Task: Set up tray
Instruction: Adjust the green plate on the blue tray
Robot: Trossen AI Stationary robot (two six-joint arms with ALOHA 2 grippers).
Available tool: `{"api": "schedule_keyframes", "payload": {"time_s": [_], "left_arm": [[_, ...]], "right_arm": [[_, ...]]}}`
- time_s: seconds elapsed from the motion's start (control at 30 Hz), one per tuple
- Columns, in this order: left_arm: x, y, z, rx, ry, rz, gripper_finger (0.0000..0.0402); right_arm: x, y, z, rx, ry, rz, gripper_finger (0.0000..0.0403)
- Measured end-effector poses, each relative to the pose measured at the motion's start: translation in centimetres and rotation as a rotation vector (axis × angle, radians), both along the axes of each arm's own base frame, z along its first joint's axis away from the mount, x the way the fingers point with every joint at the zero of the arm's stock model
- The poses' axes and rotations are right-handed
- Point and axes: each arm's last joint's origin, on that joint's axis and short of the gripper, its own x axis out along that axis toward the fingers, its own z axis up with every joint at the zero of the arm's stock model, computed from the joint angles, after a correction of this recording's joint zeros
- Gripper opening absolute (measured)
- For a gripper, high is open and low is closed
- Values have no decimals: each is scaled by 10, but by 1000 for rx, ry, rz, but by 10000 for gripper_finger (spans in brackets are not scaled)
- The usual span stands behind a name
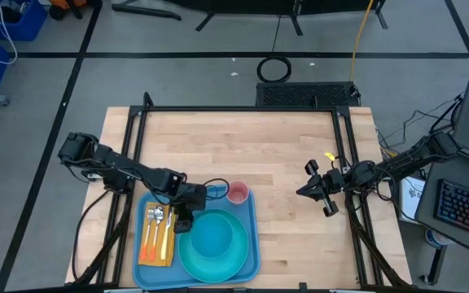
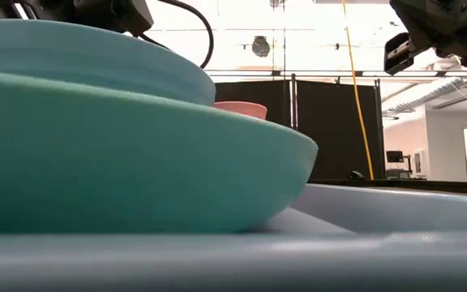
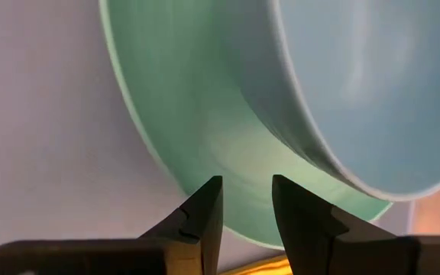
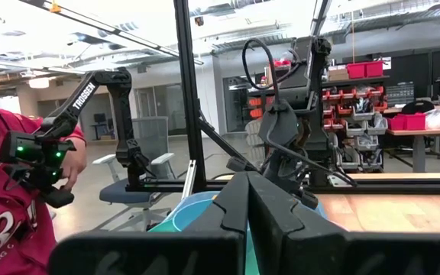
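Your tray [image 1: 197, 273] sits at the near edge of the surface [image 1: 275, 155], toward its left corner, with wood bare from its right rim to the right edge and across the whole far half. On it: a teal plate [image 1: 236, 262] carrying a blue bowl [image 1: 212, 236], a pink cup [image 1: 238, 193] in the far right corner, and cutlery [image 1: 158, 218] on an orange napkin [image 1: 155, 248] along the left rim. Your left hand [image 1: 183, 225] hangs over the tray just beside the plate's left rim; its fingers [image 3: 205, 221] stand slightly apart with nothing between them, tips close over the plate's edge. Your right hand [image 1: 308, 190] is raised near the right edge, well apart from the tray, fingers pressed together and empty. In the low view the plate and bowl fill the left of the frame, hiding the left hand's tips. A person [image 4: 6, 198] holding a controller shows beyond the surface; "TROSSEN" reads on an arm [image 4: 101, 95] there. The shirt lettering is cut off.
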Motion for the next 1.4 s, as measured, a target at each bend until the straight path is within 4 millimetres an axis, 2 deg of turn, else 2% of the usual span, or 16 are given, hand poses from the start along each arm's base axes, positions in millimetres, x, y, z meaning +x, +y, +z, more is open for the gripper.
{"api": "schedule_keyframes", "payload": {"time_s": [0.63, 1.0, 1.4], "left_arm": [[-2, 2, -3, 52, 13, -19, 115], [-6, 5, -5, 128, 43, -16, 6], [-11, 9, -8, 246, 85, 14, 23]], "right_arm": [[0, 0, 0, -1, 1, 0, 0], [0, 0, 0, 0, 0, 0, 0], [0, 0, 0, 0, 1, 0, 0]]}}
